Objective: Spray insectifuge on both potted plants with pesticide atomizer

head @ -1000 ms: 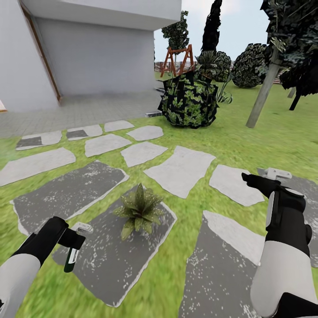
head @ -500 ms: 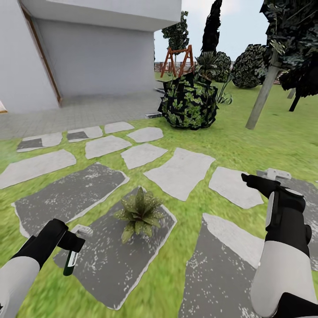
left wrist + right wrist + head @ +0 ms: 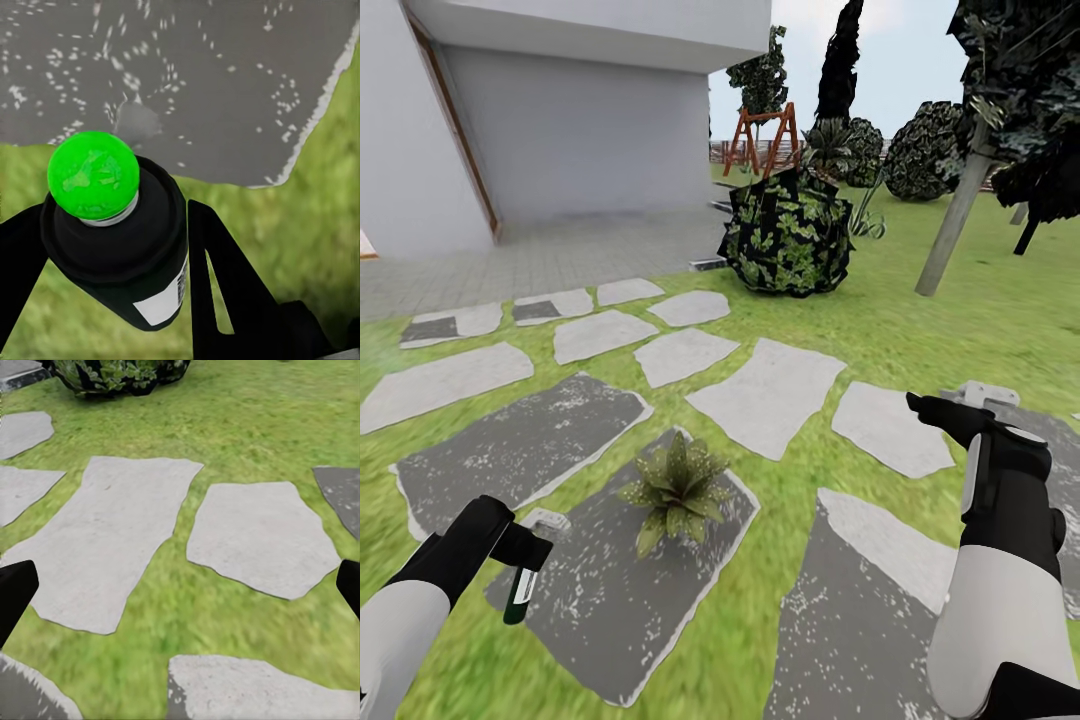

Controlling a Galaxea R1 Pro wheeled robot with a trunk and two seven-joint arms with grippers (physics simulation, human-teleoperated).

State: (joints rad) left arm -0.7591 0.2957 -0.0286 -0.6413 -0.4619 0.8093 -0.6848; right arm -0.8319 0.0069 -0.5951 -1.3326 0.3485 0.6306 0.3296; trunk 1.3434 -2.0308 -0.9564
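Left pincer (image 3: 112, 247) grips pesticide atomizer (image 3: 120, 240).

Pesticide atomizer (image 3: 124, 240): dark bottle, white label band, bright green round top in left wrist view; clamped between left gripper (image 3: 528, 560) jaws, hanging tilted over grass beside dark stepping stone (image 3: 600, 600). Potted plant (image 3: 678, 488): low rosette, pointed green leaves, upright on same stone, near atomizer.

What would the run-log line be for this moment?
left gripper: shut on atomizer | right gripper: open, empty | plant: on dark stone, ahead
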